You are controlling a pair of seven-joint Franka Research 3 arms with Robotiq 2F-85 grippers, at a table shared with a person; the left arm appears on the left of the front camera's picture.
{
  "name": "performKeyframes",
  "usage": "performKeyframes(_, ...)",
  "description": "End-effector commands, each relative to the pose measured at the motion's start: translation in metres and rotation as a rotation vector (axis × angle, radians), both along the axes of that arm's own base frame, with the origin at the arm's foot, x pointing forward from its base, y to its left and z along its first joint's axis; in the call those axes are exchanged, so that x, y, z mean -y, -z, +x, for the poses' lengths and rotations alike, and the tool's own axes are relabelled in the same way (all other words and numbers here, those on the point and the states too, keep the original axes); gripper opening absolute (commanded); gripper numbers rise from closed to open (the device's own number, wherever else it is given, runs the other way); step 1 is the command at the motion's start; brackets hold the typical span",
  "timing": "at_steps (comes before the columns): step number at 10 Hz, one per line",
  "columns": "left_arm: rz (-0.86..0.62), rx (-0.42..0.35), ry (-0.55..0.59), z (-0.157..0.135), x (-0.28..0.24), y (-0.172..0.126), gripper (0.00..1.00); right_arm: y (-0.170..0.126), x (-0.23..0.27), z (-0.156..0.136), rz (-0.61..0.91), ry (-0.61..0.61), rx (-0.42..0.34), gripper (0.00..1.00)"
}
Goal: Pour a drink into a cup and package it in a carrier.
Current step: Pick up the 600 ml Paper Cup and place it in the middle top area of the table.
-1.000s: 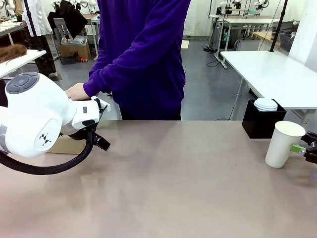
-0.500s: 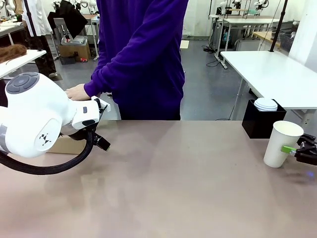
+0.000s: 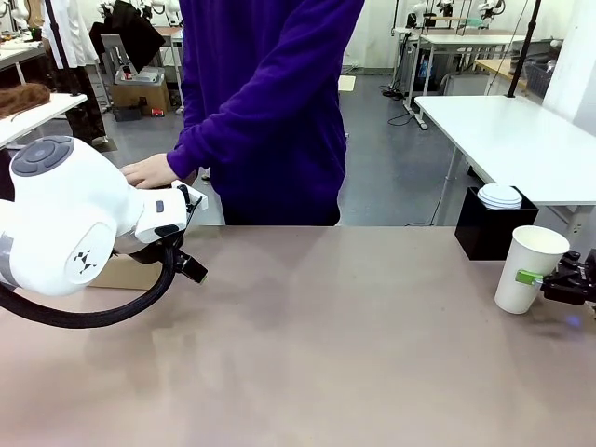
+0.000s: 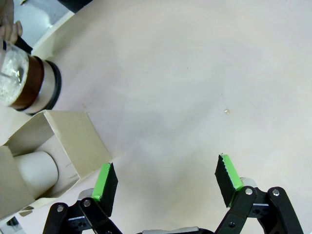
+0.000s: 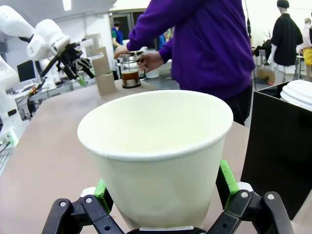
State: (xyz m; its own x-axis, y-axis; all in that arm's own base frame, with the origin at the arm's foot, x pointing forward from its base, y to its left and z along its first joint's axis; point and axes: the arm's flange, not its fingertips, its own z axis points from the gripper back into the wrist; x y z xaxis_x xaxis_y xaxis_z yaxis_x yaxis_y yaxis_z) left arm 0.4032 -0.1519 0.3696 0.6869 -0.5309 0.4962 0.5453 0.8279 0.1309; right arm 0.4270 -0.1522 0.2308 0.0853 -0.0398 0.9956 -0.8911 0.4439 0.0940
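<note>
At the table's right edge, my right gripper [image 5: 164, 186] clasps the white paper cup [image 5: 156, 146], a green pad pressed on either side of its lower wall; the cup stands open-mouthed and leans slightly toward the fingers, its base on the table [image 3: 326, 326]. Just behind it sits a black box [image 3: 489, 231] topped with a stack of white lids [image 3: 500, 196]. Across the table, my left arm [image 3: 65, 223] reaches in from the left side, bent at its big white joint, and my left gripper [image 4: 165, 179] hangs released over bare tabletop, jaws spread wide and holding nothing. The brown cardboard carrier [image 4: 73, 141] lies just beside its left finger, with a white rounded shape inside that I cannot identify. Beyond the carrier stands the glass pitcher [image 4: 29, 85], the dark brown drink [image 5: 130, 76] low inside it. At the far side a person in a purple sleeve rests a hand [image 3: 149, 170] at the pitcher.
</note>
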Motion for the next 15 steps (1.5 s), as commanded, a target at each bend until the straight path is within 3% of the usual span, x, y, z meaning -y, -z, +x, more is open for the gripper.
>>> performKeyframes(1,-0.001,0.000,0.000,0.000,0.000,0.000,1.00,-0.001,0.001,0.009,0.039,-0.006,-0.011,0.80)
performKeyframes(6,-0.001,0.000,0.000,0.000,0.000,0.000,1.00,0.001,0.001,0.001,0.006,-0.003,0.000,0.80)
performKeyframes(8,-0.001,0.000,0.000,0.000,0.000,0.000,1.00,-0.037,-0.029,-0.010,0.051,0.108,0.038,0.80)
performKeyframes(11,-0.001,0.000,0.000,0.000,0.000,0.000,1.00,-0.091,-0.109,0.024,0.070,0.136,-0.001,0.80)
performKeyframes(15,-0.001,0.000,0.000,0.000,0.000,0.000,1.00,-0.091,-0.216,0.085,0.067,0.156,0.009,0.80)
